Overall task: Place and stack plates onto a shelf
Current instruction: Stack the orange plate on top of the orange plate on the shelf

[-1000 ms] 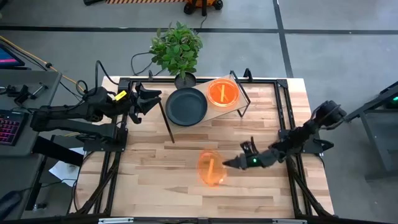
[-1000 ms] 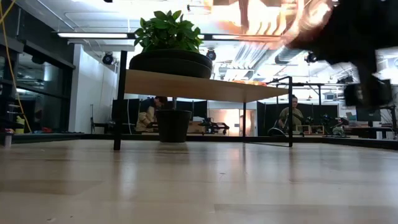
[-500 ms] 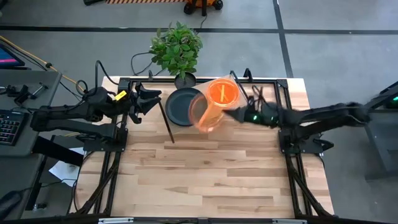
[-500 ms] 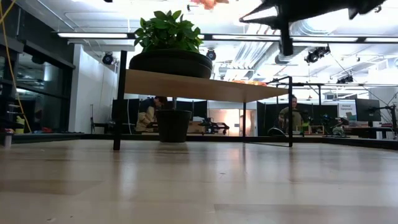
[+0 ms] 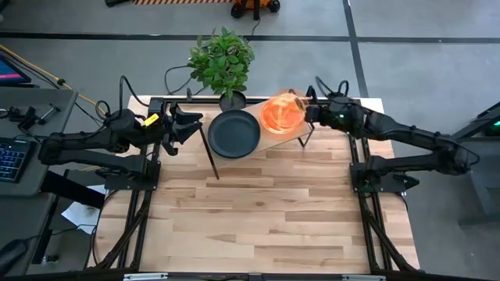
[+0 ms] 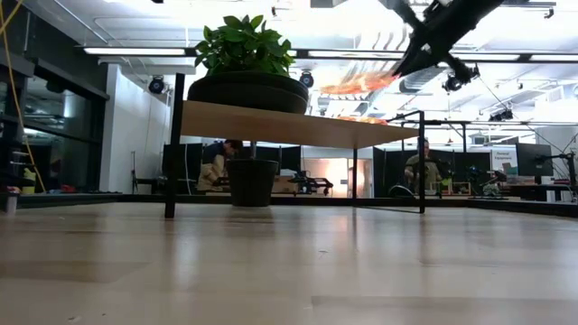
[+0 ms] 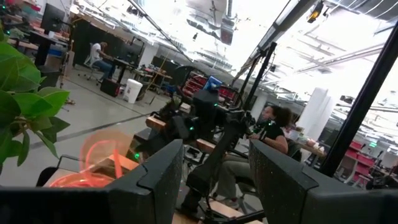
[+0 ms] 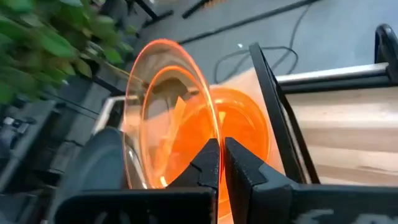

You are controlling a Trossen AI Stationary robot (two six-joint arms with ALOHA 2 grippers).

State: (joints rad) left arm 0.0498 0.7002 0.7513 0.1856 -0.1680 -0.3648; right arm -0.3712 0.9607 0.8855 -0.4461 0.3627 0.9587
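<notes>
The light-wood shelf (image 5: pixel 275 142) stands at the table's far edge. On its left half lie dark plates (image 5: pixel 234 133), also seen in the low view (image 6: pixel 248 90). On its right half rests an orange plate (image 6: pixel 359 118). My right gripper (image 5: pixel 310 114) reaches in from the right and is shut on another orange plate (image 5: pixel 281 113), which hovers tilted above the resting one. My left gripper (image 5: pixel 186 125) waits open at the shelf's left end, its fingers (image 7: pixel 163 171) apart and touching nothing. My right gripper (image 8: pixel 219 158) pinches the orange plate's rim (image 8: pixel 210 127) at its right side, one finger on each face. The fingers come slanting down from the table's right. The plate (image 6: pixel 361 83) is lifted clear, tilted with its left side lower, above the orange plate on the shelf.
A potted plant (image 5: pixel 224 58) stands just behind the shelf's left half, its pot (image 6: pixel 253 181) showing under the board. Black frame rails (image 5: pixel 355 148) run along the table's sides. Bare wooden tabletop (image 5: pixel 258 211) spreads in front of the shelf. People sit far off in the room.
My right gripper has carried the orange plate from low over the table's near middle up and toward the far edge, arriving over the shelf's right half. The plate has stayed in its hold and now hangs tilted above the orange plate there. My left arm has kept still.
</notes>
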